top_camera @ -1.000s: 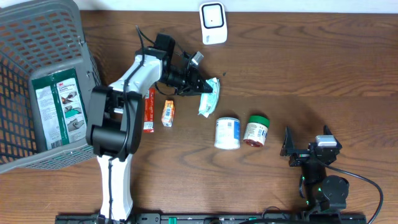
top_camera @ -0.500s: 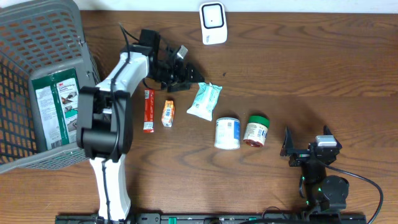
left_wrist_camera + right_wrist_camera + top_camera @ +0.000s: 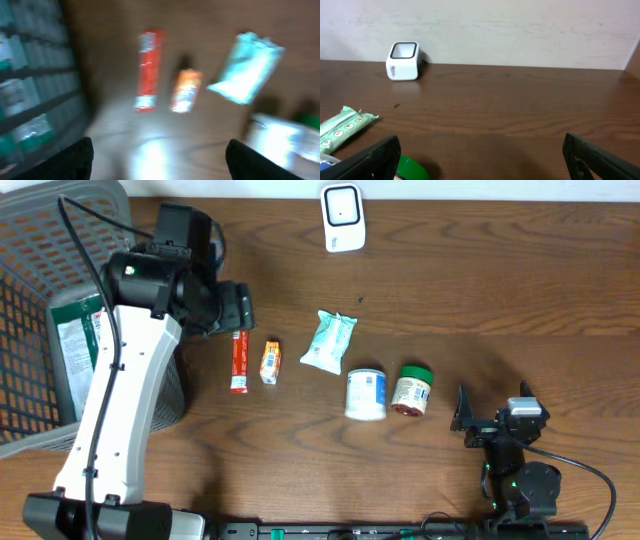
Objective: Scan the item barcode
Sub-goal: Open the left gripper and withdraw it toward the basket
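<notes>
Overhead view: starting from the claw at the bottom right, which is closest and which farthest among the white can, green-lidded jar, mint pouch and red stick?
From the right gripper, which is open and holds nothing:
1. Green-lidded jar, just to its left.
2. White can, right beside the jar.
3. Mint pouch, mid-table.
4. Red stick, far over on the left.

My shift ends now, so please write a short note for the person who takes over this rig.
Left gripper: open, empty, near the basket.
Right gripper: open, empty, parked.
The teal pouch, held a second ago, now lies on the table between the scanner and the white can, with the orange packet, red stick and green-lidded jar nearby.
Done: I cannot tell whether the pouch was scanned.
Left: scan the other items.
</notes>
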You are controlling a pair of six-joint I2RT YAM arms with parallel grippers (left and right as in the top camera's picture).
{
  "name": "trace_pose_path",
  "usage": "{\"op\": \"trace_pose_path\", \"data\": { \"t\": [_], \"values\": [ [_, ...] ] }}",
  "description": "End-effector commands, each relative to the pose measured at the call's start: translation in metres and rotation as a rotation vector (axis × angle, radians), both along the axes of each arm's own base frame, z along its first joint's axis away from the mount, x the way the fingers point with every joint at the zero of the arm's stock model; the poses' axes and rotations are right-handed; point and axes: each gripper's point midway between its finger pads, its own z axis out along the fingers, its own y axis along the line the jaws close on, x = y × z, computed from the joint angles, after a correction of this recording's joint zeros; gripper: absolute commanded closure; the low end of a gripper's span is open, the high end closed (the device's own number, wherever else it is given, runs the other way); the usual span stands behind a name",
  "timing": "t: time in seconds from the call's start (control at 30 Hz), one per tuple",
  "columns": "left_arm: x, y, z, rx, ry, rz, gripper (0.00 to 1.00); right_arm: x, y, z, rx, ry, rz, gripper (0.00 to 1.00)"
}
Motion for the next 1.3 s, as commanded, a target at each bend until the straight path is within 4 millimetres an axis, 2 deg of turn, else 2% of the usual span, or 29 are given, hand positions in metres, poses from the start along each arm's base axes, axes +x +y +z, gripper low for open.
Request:
{"op": "trace_pose_path", "data": {
  "t": [0.0,0.1,0.33,0.43,0.53,0.57,0.67,0.73,0.83,0.87,0.9,0.93,0.97,1.03,1.13,1.17,1.23,1.27],
  "values": [
    [-0.009,0.054,-0.016,0.255,0.061,0.109,0.18,0.0,-0.003,-0.001,0.002,0.0,-0.016,0.01],
    [-0.014,0.083,-0.023,0.309,0.091,0.181,0.18,0.0,-0.003,-0.001,0.002,0.0,-0.016,0.01],
    [-0.018,0.137,-0.021,0.331,0.092,0.347,0.18,0.0,-0.003,-0.001,0.002,0.0,-0.015,0.01],
    [-0.015,0.143,-0.022,0.304,0.081,0.364,0.18,0.0,-0.003,-0.001,0.002,0.0,-0.016,0.01],
    [-0.008,0.126,-0.017,0.217,0.06,0.277,0.18,0.0,-0.003,-0.001,0.002,0.0,-0.016,0.01],
    [-0.005,0.121,-0.012,0.189,0.038,0.258,0.18,0.0,-0.003,-0.001,0.002,0.0,-0.016,0.01],
    [0.006,0.114,0.022,0.145,-0.075,0.249,0.18,0.0,-0.003,-0.001,0.002,0.0,-0.016,0.01],
    [0.011,0.115,0.05,0.145,-0.161,0.256,0.18,0.0,-0.003,-0.001,0.002,0.0,-0.016,0.01],
    [0.016,0.125,0.107,0.148,-0.338,0.293,0.18,0.0,-0.003,-0.001,0.002,0.0,-0.016,0.01],
    [0.017,0.135,0.123,0.165,-0.395,0.324,0.17,0.0,-0.003,-0.001,0.002,0.0,-0.016,0.01],
    [0.017,0.142,0.13,0.178,-0.422,0.346,0.18,0.0,-0.003,-0.001,0.002,0.0,-0.016,0.01],
    [0.017,0.16,0.142,0.216,-0.47,0.411,0.18,0.0,-0.003,-0.001,0.002,0.0,-0.016,0.01],
    [0.015,0.18,0.148,0.254,-0.495,0.471,0.18,0.0,-0.003,-0.001,0.002,0.0,-0.016,0.01],
    [0.012,0.214,0.147,0.309,-0.491,0.563,0.18,0.0,-0.003,-0.001,0.002,0.0,-0.016,0.01],
    [0.006,0.257,0.127,0.338,-0.421,0.666,0.12,0.0,-0.003,-0.001,0.002,0.0,-0.016,0.01],
    [0.004,0.279,0.111,0.349,-0.367,0.705,0.09,0.0,-0.003,-0.001,0.002,0.0,-0.016,0.01],
    [0.002,0.305,0.088,0.369,-0.29,0.717,0.05,0.0,-0.003,-0.001,0.002,0.0,-0.015,0.01],
    [0.002,0.319,0.07,0.366,-0.234,0.708,0.02,0.0,-0.003,-0.001,0.002,0.0,-0.016,0.01]
  ]
}}
